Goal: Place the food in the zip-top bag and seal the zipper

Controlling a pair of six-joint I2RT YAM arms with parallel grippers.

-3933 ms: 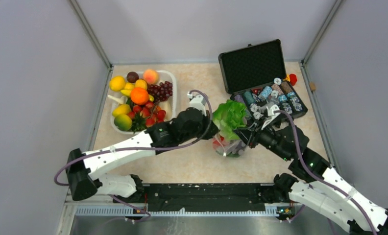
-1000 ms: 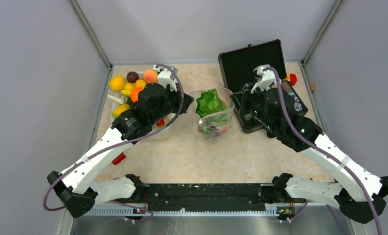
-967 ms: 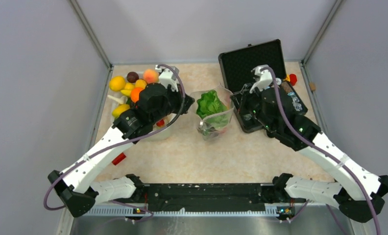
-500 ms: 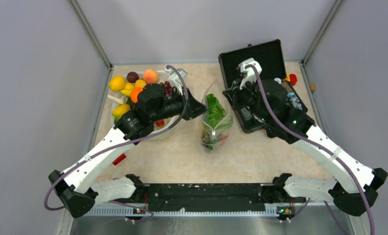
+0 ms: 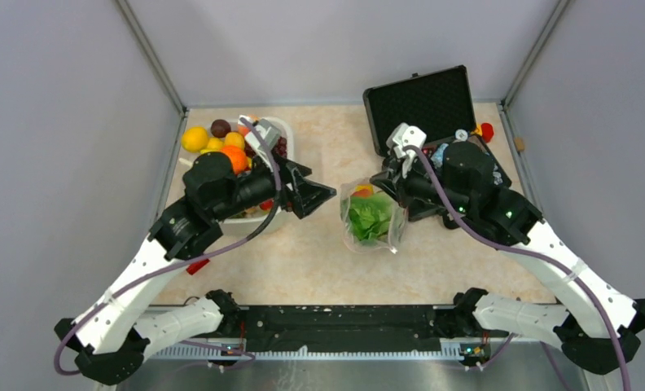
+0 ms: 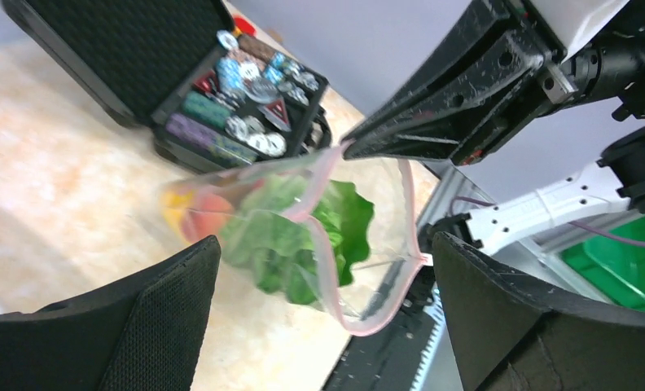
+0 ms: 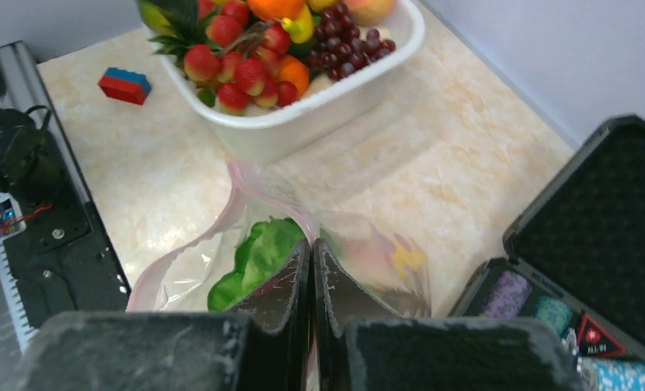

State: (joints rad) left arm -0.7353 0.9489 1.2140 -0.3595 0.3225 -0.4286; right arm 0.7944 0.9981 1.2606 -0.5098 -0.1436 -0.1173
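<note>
The left gripper (image 5: 319, 194) had let go and backed away, fingers spread, leaving the zip-top bag (image 5: 370, 226), lettuce (image 5: 369, 217) inside, pinched at its still-unsealed zipper (image 6: 318, 198) between the right gripper (image 7: 310, 265) fingers, so sealing looked next.

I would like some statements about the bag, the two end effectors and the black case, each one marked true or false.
1. The lettuce lies inside the zip-top bag. True.
2. The left end effector is shut on the bag. False: it is open and apart from the bag.
3. The right end effector pinches the bag at its zipper. True.
4. The zipper is sealed. False: the mouth gapes open in the left wrist view.
5. The black case is closed. False: its lid stands open.
</note>
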